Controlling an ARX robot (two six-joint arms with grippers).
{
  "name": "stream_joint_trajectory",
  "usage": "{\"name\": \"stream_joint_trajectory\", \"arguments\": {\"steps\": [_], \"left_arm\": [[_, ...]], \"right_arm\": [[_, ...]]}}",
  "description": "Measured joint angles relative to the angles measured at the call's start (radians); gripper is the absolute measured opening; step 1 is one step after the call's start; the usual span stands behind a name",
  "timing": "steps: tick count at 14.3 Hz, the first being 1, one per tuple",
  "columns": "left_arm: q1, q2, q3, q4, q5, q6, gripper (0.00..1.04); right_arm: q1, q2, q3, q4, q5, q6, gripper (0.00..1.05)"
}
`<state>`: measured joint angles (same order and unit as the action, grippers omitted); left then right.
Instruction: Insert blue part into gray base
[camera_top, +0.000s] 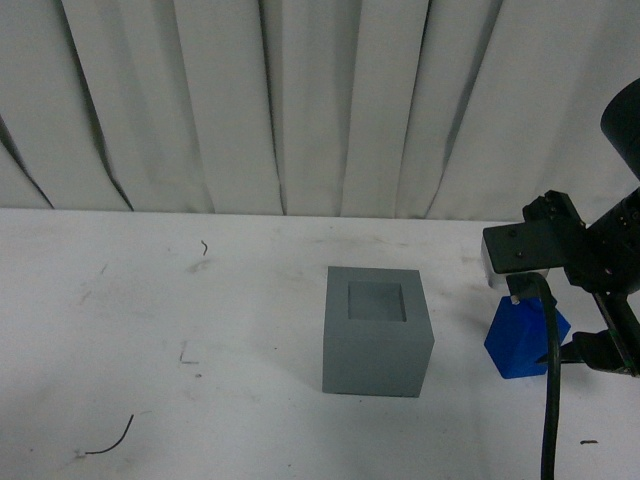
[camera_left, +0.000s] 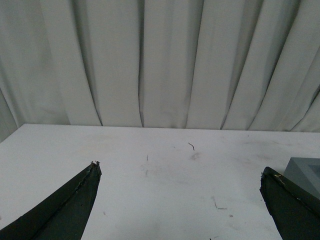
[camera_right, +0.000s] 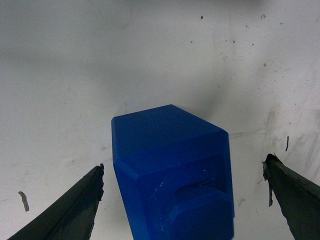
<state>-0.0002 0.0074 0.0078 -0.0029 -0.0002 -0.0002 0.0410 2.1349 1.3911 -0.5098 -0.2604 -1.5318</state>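
The gray base stands on the white table near the middle, its square recess facing up. A corner of it shows in the left wrist view. The blue part stands on the table to the right of the base, partly hidden behind my right arm and its cable. In the right wrist view the blue part sits between my two fingers with its knob toward the camera. My right gripper is open around it, with a gap on each side. My left gripper is open and empty over bare table, out of the front view.
White curtains hang behind the table's far edge. A black cable hangs from my right arm in front of the blue part. Small dark scraps lie on the table at the front left.
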Motion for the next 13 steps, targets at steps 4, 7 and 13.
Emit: {"name": "stream_joint_trajectory", "arguments": {"steps": [4,7,13], "left_arm": [[0.000,0.000,0.000,0.000,0.000,0.000,0.98],[0.000,0.000,0.000,0.000,0.000,0.000,0.98],[0.000,0.000,0.000,0.000,0.000,0.000,0.98]], "right_arm": [[0.006,0.018,-0.001,0.013,0.005,-0.003,0.82],[0.004,0.005,-0.016,0.015,-0.012,-0.003,0.49],[0.012,-0.117,-0.021,-0.129,-0.068,0.036,0.47]]}}
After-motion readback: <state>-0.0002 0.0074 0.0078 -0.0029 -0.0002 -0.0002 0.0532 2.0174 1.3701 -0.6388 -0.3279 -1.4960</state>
